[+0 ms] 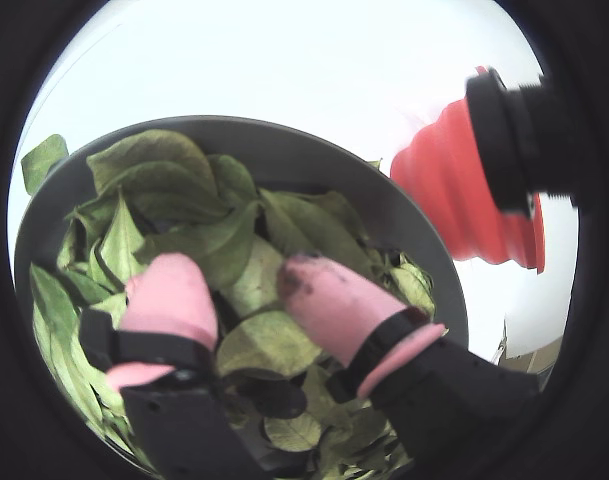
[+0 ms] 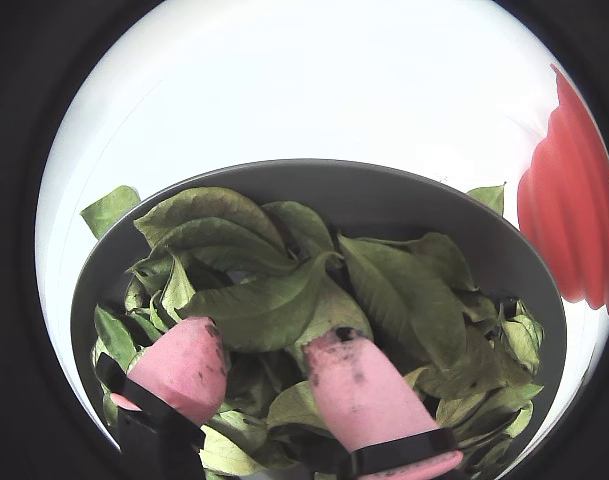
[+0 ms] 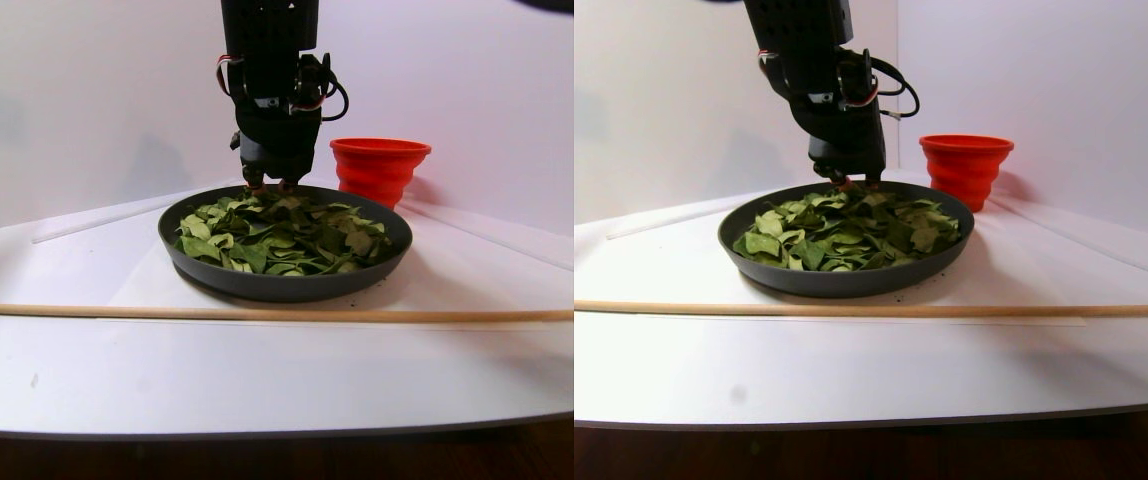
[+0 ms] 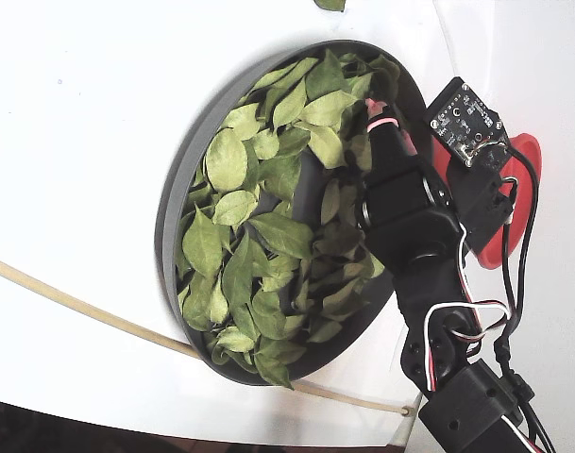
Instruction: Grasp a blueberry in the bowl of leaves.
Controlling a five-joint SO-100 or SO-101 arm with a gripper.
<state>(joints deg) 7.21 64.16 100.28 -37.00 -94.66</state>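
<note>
1. at the left of a wrist view, one stray leaf (image 1: 42,160) lies on the white counter (image 1: 284,60) just outside the rim of the bowl (image 1: 314,150).
2. the bowl, dark grey and shallow, fills the middle of both wrist views and holds the leaves (image 2: 284,290) in a loose heap across its floor.
3. the jaws (image 2: 269,375) stand spread over the leaves, with their pink fingertips (image 2: 189,360) touching or just above the top layer; a few leaves show in the gap between them, and nothing is pinched.
4. no blueberry shows among the leaves in any view, so its place cannot be told.
5. at the right of the wrist views, a red ribbed cup (image 1: 464,180) stands on the counter just beside the bowl's rim.
6. in the stereo pair view a thin wooden stick (image 3: 234,314) lies across the counter in front of the bowl.
</note>
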